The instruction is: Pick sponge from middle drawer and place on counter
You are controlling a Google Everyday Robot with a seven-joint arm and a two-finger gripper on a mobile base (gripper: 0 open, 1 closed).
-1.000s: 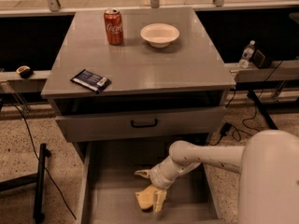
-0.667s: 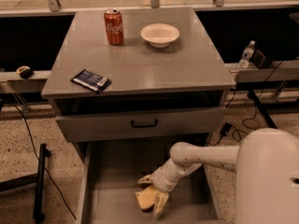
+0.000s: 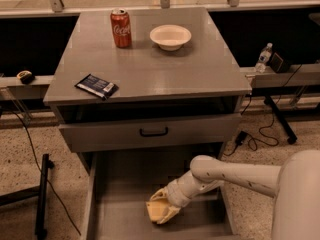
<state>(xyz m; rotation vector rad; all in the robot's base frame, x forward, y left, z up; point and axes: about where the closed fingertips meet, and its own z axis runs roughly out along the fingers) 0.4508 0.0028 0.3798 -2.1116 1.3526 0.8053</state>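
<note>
The middle drawer [image 3: 125, 184] is pulled out at the bottom of the camera view, its flat grey floor showing. The pale yellow sponge [image 3: 153, 214] lies on that floor near the front, midway across. My gripper [image 3: 161, 207] reaches in from the right, low in the drawer and right at the sponge, covering part of it. The counter [image 3: 150, 69] is the grey cabinet top above.
On the counter stand a red cola can [image 3: 121, 28] and a white bowl [image 3: 170, 36] at the back, and a dark packet [image 3: 96, 86] lies at the front left. A closed drawer front with a black handle [image 3: 153, 132] sits above the open drawer. A water bottle [image 3: 263, 57] stands on the right ledge.
My gripper has shifted slightly at the sponge. The sponge stays in about the same place on the drawer floor.
</note>
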